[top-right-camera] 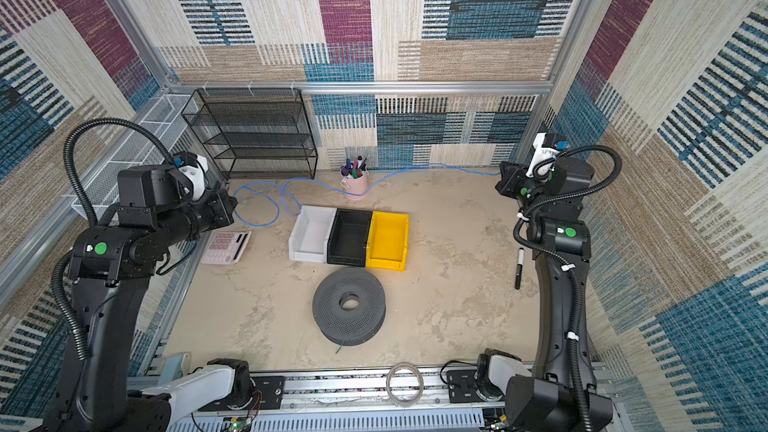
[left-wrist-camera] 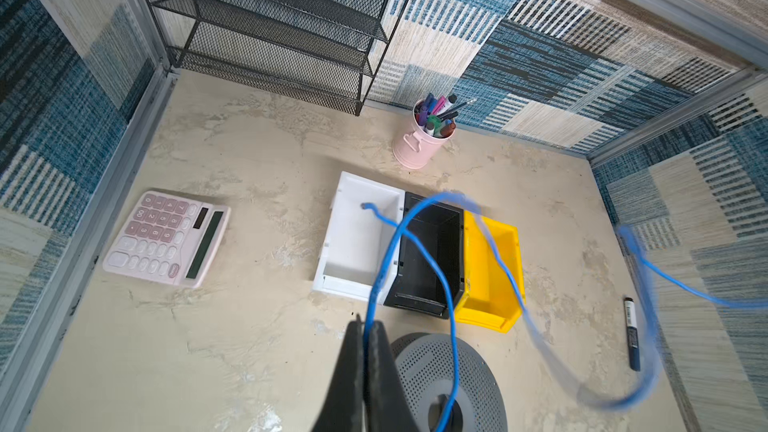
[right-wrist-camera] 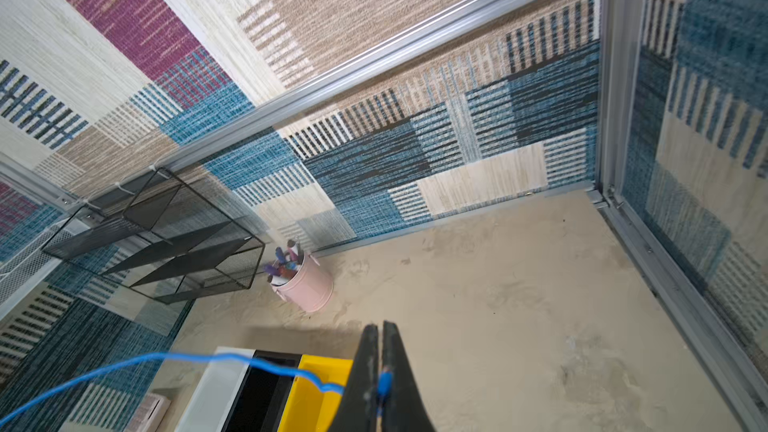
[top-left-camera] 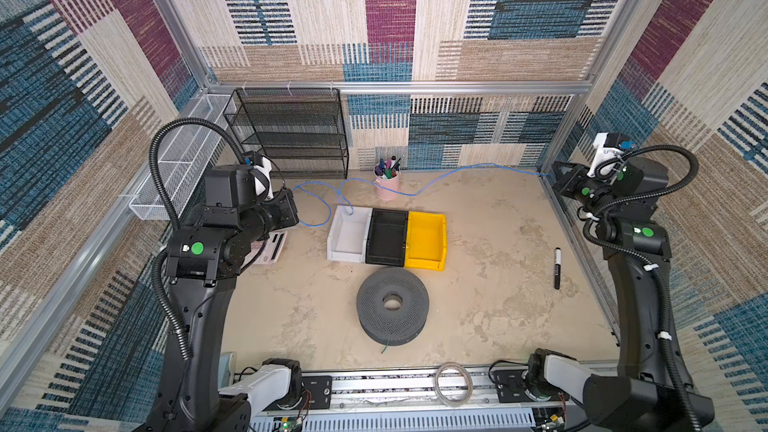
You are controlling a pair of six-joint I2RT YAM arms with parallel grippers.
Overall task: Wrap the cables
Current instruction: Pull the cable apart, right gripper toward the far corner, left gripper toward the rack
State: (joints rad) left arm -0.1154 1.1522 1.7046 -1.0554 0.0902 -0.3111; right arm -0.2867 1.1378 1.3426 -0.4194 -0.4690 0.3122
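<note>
Cable (top-left-camera: 498,165), bright blue, hung across the far part of the table (top-left-camera: 498,284), and you had it gripped in two places. Both top views gave you the whole span. From your right gripper (top-left-camera: 555,179) near the far right corner it sagged past the pink pen cup (top-left-camera: 387,191). It then curled into loops beside your left gripper (top-left-camera: 293,207), its free end dipping at the white bin (top-left-camera: 349,238).

Neither top view let you see the jaws; the wrist views did. The left wrist view showed your left gripper (left-wrist-camera: 365,324) closed narrow on the cable (left-wrist-camera: 453,326), the strand rising from between the fingers. The loose tip lay over the white bin (left-wrist-camera: 353,259), though whether it touched you could not tell. Part of the loop there was blurred. In the right wrist view your right gripper (right-wrist-camera: 380,328) had its pads pressed together, the cable (right-wrist-camera: 187,354) pinched between them back from the tips.

Only the top views showed a short thin strand poking out at the near edge of the grey perforated spool (top-left-camera: 374,317). In a top view your left arm covered much of the pink calculator (top-left-camera: 272,249); the left wrist view showed the calculator (left-wrist-camera: 166,238) whole.
</note>
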